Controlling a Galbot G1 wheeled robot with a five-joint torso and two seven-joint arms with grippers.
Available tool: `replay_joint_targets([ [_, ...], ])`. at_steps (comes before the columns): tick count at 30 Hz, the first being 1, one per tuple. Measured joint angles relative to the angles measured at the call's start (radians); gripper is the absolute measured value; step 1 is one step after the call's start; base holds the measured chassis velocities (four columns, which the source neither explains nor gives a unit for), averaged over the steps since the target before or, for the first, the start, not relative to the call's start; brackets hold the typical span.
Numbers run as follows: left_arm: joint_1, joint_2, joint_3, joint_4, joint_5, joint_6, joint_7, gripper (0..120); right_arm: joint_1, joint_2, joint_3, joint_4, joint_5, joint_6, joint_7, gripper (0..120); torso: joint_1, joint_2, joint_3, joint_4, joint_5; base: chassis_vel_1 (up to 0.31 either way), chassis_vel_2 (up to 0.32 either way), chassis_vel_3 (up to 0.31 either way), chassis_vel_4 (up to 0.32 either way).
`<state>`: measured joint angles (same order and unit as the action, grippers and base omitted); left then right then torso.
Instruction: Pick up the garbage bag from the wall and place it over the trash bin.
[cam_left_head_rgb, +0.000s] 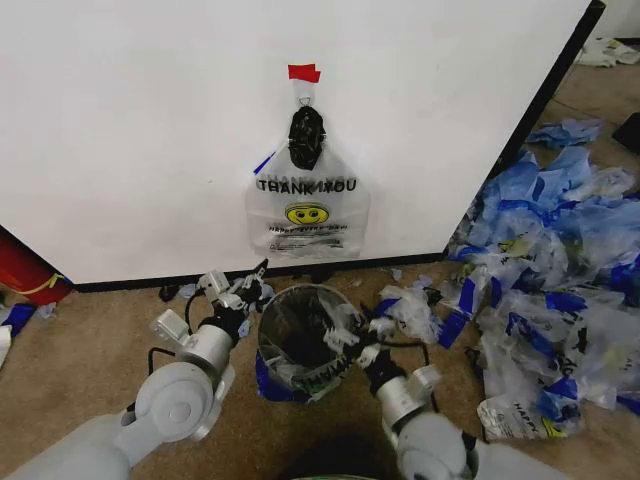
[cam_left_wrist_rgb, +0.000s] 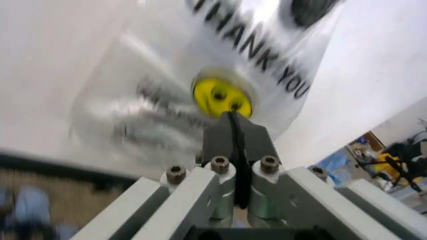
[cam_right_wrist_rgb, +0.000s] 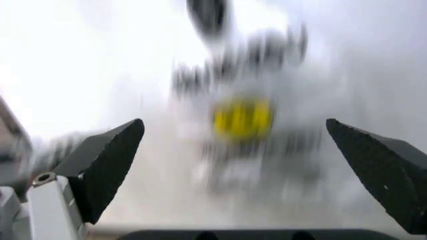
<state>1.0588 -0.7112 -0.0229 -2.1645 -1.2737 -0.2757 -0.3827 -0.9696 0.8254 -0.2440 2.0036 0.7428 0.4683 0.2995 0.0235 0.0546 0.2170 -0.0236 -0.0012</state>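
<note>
The garbage bag (cam_left_head_rgb: 307, 205) hangs flat on the white wall (cam_left_head_rgb: 130, 130), clear with black "THANK YOU" print and a yellow smiley. Its top is gathered into a black knot (cam_left_head_rgb: 306, 137) under red tape (cam_left_head_rgb: 303, 72). The round black wire-mesh trash bin (cam_left_head_rgb: 275, 335) stands on the floor right below it. My left gripper (cam_left_head_rgb: 245, 283) is low at the bin's left rim; its wrist view shows it shut (cam_left_wrist_rgb: 231, 120) with nothing in it, pointing at the bag (cam_left_wrist_rgb: 220, 95). My right gripper (cam_left_head_rgb: 352, 342) is at the bin's right rim, open (cam_right_wrist_rgb: 243, 165), facing the bag (cam_right_wrist_rgb: 243, 117).
A large mass of clear-and-blue bags (cam_left_head_rgb: 560, 260) covers the floor to the right. A red object (cam_left_head_rgb: 22, 270) lies by the wall's left end. Blue plastic (cam_left_head_rgb: 266, 382) sits at the bin's base. A black strip (cam_left_head_rgb: 150, 280) runs along the wall's foot.
</note>
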Motion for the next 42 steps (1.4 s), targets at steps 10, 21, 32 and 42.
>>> replay_joint_targets([
  [10,0.142,-0.138,-0.206,0.081,0.355,0.003,0.085,8,-0.146,0.000,0.428,0.016,-0.067,0.042,-0.073,100,0.000,0.000,0.000,0.0000,0.0006,0.000,0.000,0.000,0.000],
  [21,0.297,-0.299,-0.426,0.063,0.595,-0.010,0.209,50,-0.454,0.084,0.732,0.088,-0.217,0.066,-0.112,100,0.000,0.000,0.000,-0.0002,-0.0005,0.000,0.000,0.000,0.000],
  [32,0.417,-0.477,-0.565,-0.007,0.720,-0.059,0.302,88,-0.665,0.212,0.798,0.123,-0.383,0.041,-0.039,100,0.000,0.000,0.000,-0.0001,0.0000,0.000,0.000,0.000,0.000],
  [42,0.486,-0.550,-0.610,-0.035,0.760,-0.076,0.315,100,-0.681,0.263,0.805,0.105,-0.437,0.050,-0.024,100,0.000,0.000,0.000,0.0002,0.0000,0.000,0.000,0.000,0.000],
])
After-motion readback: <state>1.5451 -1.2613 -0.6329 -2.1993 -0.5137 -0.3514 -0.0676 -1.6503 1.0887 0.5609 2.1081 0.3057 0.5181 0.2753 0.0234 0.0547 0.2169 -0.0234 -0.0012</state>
